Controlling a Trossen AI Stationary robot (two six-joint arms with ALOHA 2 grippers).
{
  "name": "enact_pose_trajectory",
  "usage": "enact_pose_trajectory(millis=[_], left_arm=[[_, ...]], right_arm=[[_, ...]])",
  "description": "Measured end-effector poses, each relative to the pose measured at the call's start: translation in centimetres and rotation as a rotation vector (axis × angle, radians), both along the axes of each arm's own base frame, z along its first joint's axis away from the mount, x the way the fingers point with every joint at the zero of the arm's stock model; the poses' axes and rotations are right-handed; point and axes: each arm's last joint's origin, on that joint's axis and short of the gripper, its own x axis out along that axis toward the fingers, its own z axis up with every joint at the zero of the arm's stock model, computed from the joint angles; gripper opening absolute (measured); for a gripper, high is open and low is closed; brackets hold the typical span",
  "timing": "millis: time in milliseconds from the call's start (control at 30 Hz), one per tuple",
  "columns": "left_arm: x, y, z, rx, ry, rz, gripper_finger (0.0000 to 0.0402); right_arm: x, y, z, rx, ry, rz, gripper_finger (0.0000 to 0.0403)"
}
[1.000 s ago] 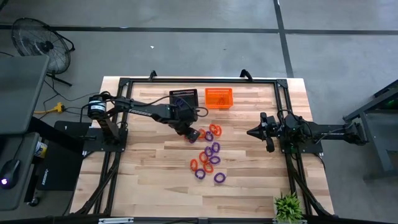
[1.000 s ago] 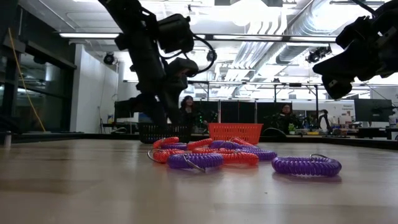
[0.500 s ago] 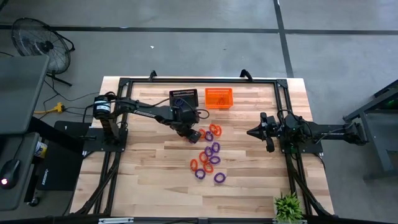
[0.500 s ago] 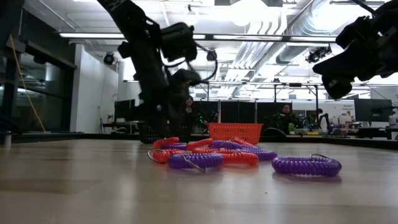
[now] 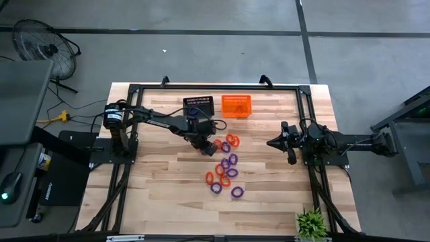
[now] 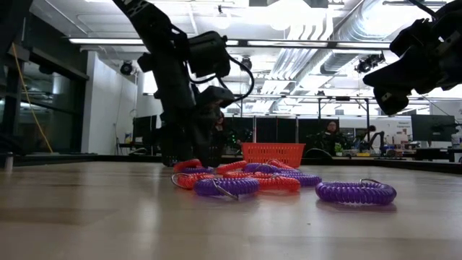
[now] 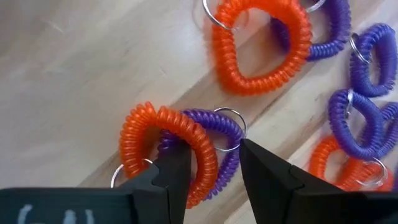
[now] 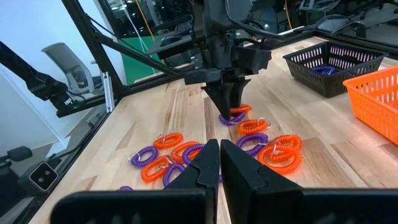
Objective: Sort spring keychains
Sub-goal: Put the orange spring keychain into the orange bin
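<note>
Your left gripper [image 7: 214, 165] is down at the spring keychains [image 5: 225, 168] mid-bench, fingers parted astride an orange coil [image 7: 168, 146], not clamped. Your right gripper [image 5: 270, 142] hangs shut, empty, well apart.

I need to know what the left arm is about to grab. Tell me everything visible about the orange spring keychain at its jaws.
The orange spring keychain is a glossy plastic-looking coil bent into a ring, with a thin metal split ring at one end. It lies flat on the wooden table, overlapping a purple spring keychain that crosses beneath it. The left gripper stands over it, jaws open and straddling the overlapped part of both coils. It sits at the heap's edge nearest the black basket.
</note>
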Motion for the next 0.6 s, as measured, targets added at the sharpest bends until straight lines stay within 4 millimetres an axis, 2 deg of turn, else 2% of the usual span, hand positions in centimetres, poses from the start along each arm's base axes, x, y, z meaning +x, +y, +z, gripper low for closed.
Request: enact_pose_trajectory(millis=[167, 467, 600], left_arm=[[-0.05, 0.02, -0.03, 0.007, 0.007, 0.004, 0.011], [-0.11, 0.0, -0.05, -0.01, 0.015, 0.021, 0.0024], [-0.1, -0.05, -0.02, -0.033, 0.012, 0.011, 0.0016]], right_arm=[[0.0, 0.0, 0.0, 0.0, 0.0, 0.0, 0.0011], [0.0, 0.0, 0.0, 0.0, 0.0, 0.0, 0.0011], [0.0, 0.0, 0.0, 0.0, 0.0, 0.0, 0.0011]])
